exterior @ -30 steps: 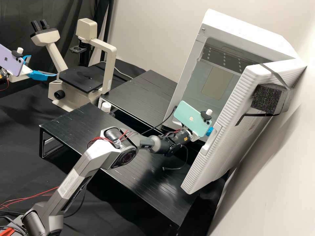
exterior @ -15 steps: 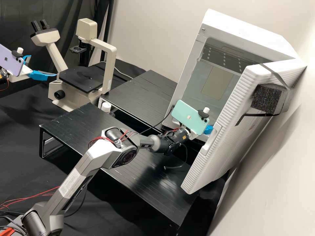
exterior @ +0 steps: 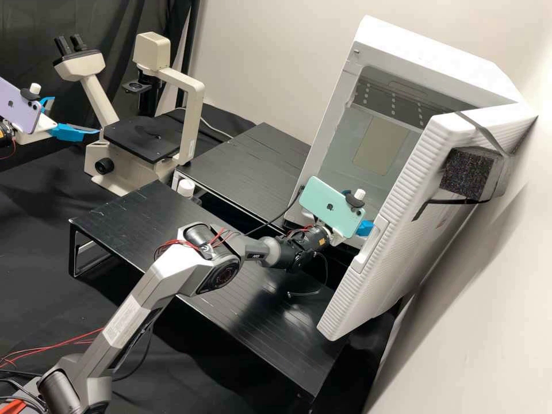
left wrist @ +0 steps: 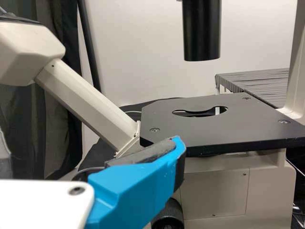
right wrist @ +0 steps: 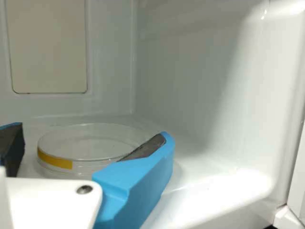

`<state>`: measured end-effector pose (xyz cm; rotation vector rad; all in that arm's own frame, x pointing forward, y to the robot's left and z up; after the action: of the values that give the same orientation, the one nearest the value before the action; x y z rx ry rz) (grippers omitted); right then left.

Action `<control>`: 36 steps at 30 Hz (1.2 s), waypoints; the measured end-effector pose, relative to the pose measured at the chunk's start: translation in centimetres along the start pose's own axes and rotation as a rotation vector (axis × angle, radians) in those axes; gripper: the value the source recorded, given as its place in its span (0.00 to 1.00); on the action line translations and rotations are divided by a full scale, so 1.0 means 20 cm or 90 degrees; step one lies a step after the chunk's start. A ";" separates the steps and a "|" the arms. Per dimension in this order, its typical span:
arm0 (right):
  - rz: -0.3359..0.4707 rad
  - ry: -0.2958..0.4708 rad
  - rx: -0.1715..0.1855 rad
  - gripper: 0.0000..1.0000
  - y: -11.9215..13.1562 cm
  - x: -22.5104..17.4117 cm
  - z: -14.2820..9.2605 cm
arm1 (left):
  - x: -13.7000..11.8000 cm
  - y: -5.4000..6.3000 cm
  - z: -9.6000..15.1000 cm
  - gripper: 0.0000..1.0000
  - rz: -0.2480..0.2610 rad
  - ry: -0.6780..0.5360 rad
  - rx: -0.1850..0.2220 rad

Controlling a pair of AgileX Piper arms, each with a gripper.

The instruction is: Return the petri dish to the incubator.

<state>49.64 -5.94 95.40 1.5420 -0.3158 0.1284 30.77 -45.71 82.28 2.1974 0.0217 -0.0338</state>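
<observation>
Right claw, petri dish partly hidden

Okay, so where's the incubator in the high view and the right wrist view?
High view: right side, beyond the reaching arm, its door open.
Right wrist view: the pale interior of the incubator, with the petri dish inside.
Shared landmark: the beige panel on the back wall.

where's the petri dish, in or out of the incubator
In: the petri dish lies flat inside the white incubator, seen between the open fingers of the right gripper.
</observation>
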 end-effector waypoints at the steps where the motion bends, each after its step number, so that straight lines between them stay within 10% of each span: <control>1: -0.005 -0.001 0.003 1.00 -0.01 -0.01 0.00 | 0.00 0.00 0.00 1.00 0.000 0.000 0.000; 24: 0.128 0.104 0.096 1.00 0.28 -0.68 0.06 | 0.00 0.00 0.00 1.00 0.000 0.000 0.000; 36: 0.059 0.086 0.106 1.00 0.17 -1.18 -0.06 | 0.00 0.00 0.00 1.00 0.000 0.000 0.000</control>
<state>26.46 -1.87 92.00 1.6738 -0.2757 0.3370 30.77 -45.71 82.28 2.1974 0.0217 -0.0338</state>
